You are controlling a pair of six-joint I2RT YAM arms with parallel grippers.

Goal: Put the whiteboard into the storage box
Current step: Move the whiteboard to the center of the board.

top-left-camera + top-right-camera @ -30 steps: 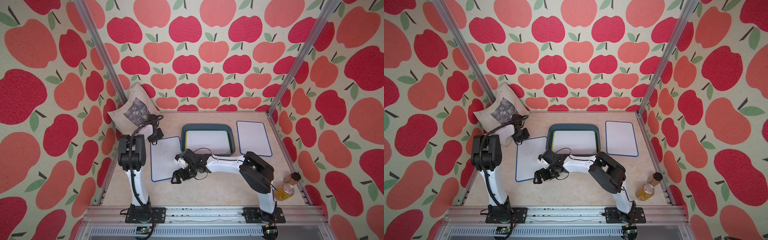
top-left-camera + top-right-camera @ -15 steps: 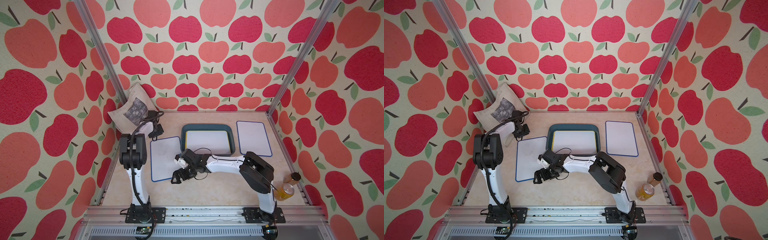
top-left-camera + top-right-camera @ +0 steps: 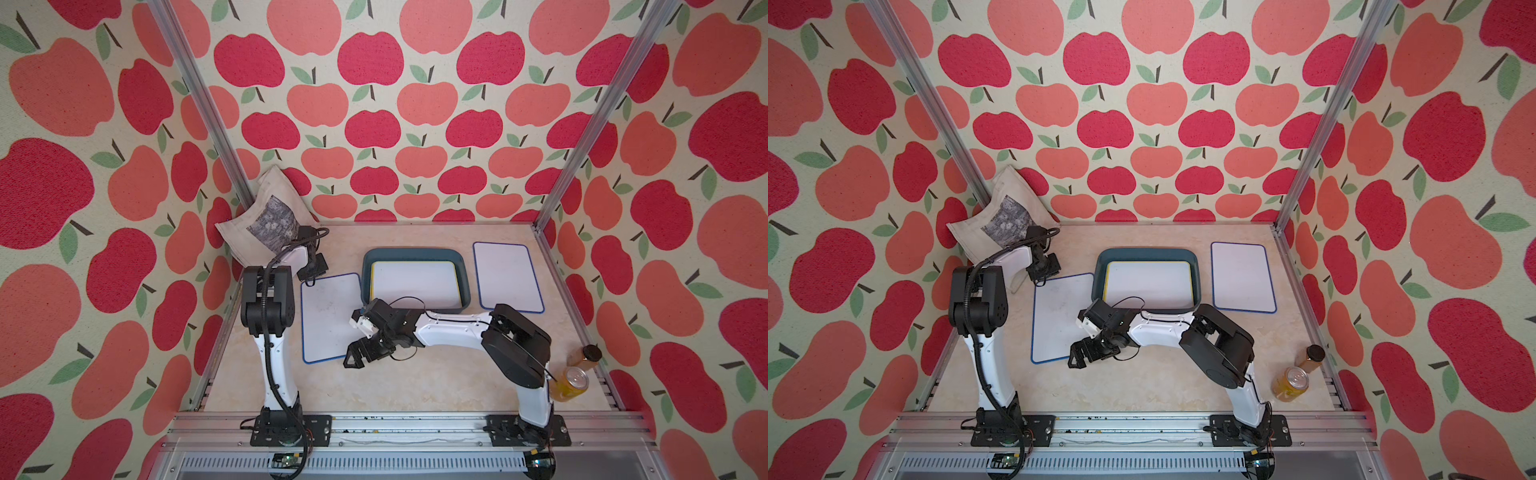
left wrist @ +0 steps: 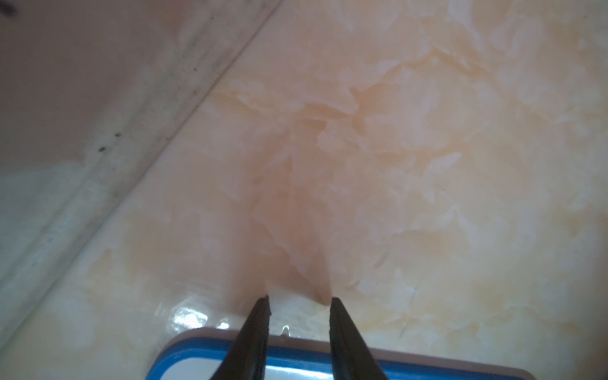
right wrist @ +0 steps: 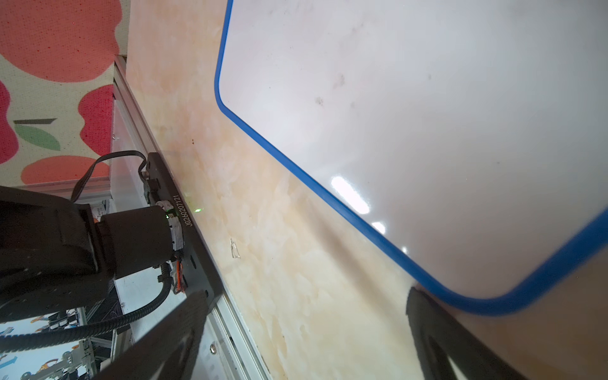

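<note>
A blue-rimmed whiteboard [image 3: 328, 320] [image 3: 1057, 320] lies flat on the table, left of the dark teal storage box [image 3: 411, 252] [image 3: 1146, 252]. Inside the box rests a yellow-rimmed whiteboard [image 3: 415, 280]. Another blue-rimmed whiteboard [image 3: 508, 277] lies right of the box. My left gripper [image 3: 309, 280] [image 4: 299, 301] hangs over the left board's far left corner, fingers [image 4: 253, 335] slightly apart, the board's rim [image 4: 297, 358] beneath them. My right gripper [image 3: 355, 357] [image 5: 302, 296] stands wide open at that board's near right corner [image 5: 487, 302], one finger [image 5: 437, 329] against it.
A beige cushion leans in the far left corner behind the left arm. A yellow drink can [image 3: 571, 382] and a brown jar [image 3: 584, 357] stand at the near right edge. Metal frame posts and patterned walls close in the table.
The left wrist has shifted slightly at the board's far left corner. The right arm and all boards have stayed put.
</note>
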